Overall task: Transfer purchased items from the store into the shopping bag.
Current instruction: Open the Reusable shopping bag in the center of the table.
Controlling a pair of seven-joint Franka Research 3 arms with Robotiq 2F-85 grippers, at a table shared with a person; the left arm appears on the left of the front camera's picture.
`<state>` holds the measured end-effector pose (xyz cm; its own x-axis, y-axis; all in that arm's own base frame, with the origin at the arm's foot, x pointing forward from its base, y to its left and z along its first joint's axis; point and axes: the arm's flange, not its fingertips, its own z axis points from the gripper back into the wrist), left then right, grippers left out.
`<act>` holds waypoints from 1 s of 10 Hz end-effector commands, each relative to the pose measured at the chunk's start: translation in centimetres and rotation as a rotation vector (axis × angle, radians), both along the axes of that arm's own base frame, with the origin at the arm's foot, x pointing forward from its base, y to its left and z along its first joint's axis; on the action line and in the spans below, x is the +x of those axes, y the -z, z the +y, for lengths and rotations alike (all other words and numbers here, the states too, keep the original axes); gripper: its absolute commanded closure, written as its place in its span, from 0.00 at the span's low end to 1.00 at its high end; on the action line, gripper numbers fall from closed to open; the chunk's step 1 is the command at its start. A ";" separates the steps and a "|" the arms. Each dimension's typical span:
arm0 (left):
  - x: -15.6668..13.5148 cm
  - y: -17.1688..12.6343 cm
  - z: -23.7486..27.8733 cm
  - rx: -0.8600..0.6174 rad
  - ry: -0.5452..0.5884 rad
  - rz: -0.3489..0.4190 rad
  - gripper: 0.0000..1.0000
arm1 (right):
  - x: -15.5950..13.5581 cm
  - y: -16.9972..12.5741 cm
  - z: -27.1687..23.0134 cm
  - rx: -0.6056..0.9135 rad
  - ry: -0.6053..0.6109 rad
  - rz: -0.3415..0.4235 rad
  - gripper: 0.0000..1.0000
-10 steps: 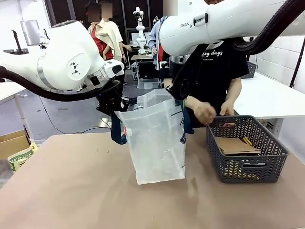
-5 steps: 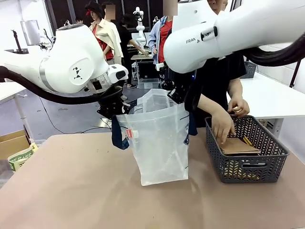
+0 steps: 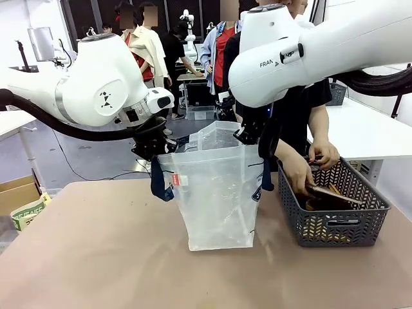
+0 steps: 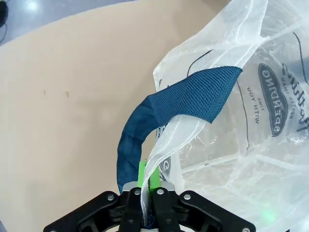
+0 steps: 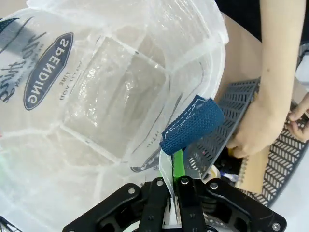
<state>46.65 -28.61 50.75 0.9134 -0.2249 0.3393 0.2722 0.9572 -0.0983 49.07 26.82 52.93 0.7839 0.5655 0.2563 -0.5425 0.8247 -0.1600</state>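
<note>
Left gripper and right gripper clamp the bag open by its rim near the far edge of the table, while the person's hand holds a tan item in the basket just right of it.

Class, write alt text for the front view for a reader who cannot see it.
Two white robot arms hold a translucent shopping bag open and upright on a tan table, the left end effector and right end effector shut on opposite sides of its rim. Beside it, a person's hand holds a tilted flat brown item inside a dark grey basket.
</note>
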 end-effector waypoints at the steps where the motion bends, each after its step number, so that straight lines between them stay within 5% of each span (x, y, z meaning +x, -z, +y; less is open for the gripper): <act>1: 0.5 0.6 -0.4 0.015 0.031 0.012 1.00 | -0.6 0.8 -0.3 0.015 0.012 -0.029 1.00; 10: 0.0 0.0 0.0 0.000 0.000 0.000 1.00 | 0.0 0.0 0.0 0.000 0.000 0.000 1.00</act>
<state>46.71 -28.71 50.74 0.9126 -0.2280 0.3394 0.2757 0.9561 -0.0990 49.10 26.92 53.26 0.7809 0.5654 0.2655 -0.5424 0.8246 -0.1608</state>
